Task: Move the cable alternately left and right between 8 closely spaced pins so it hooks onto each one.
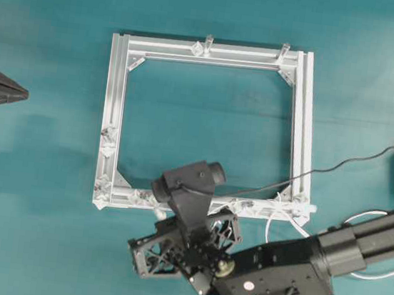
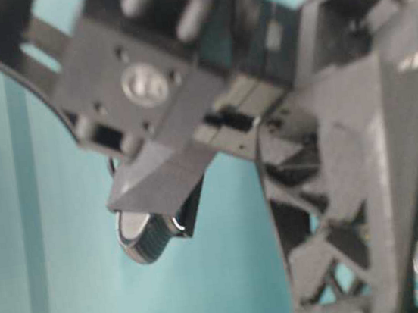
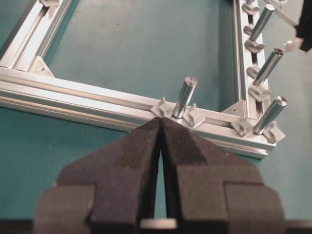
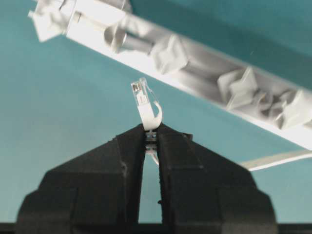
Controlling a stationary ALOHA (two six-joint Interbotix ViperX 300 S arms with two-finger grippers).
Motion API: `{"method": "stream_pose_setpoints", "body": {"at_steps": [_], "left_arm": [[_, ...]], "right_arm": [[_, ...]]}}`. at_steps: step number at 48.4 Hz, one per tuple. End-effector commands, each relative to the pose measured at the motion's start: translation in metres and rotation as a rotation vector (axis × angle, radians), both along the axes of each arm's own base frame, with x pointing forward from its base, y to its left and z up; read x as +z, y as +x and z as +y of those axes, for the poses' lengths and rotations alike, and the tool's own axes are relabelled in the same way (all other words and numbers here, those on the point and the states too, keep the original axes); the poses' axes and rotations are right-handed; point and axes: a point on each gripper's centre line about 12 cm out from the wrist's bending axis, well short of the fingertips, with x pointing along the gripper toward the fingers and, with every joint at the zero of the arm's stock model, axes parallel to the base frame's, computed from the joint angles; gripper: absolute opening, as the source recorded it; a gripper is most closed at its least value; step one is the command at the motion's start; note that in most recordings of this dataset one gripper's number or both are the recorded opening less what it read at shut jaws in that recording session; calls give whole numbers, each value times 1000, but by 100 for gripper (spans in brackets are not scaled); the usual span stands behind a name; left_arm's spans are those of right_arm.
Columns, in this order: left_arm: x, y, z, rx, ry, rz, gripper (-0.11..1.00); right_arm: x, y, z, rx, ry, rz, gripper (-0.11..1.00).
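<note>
Frame [image 1: 115,109] of pale aluminium rail, square, lies flat on the teal table [image 1: 27,242], near the middle and toward the far edge in the overhead view. Right gripper [image 4: 152,130] sits just off the frame's near rail; right wrist view shows its black jaws pinched down to a narrow slit on the cable [image 4: 146,109], gripped just behind the small clear-white plug, which sticks up past the fingertips [image 4: 131,141] toward the rail without touching it. More white cable trails off at that view's right edge, and overhead a white loop [image 1: 274,225] lies by the frame's near right corner, part hidden under the right arm. Pins [image 4: 170,53] run along the near rail as small silvery-white studs, blurred in the close view; count not readable there. Left gripper [image 3: 161,127] shows jaws drawn together, only a thin gap between the pads, nothing between them; it points at a cylindrical metal post [image 3: 184,96] standing on a rail, with 3 more posts [image 3: 267,116] along the adjoining rail. Table-level view is filled by out-of-focus black arm parts. No brand, label or writing legible in any view.
</note>
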Motion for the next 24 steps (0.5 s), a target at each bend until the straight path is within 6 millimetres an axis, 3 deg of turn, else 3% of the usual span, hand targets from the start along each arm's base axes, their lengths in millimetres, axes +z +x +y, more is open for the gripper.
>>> {"method": "stream_pose_setpoints", "body": {"at_steps": [1,24], "left_arm": [[5,2,0,0,-5,-11,0],[5,2,0,-2,-4,-13,0]], "right_arm": [[15,1,-6,-13,-2,-21,9],[14,3,-24,-59,-19,1,9]]}}
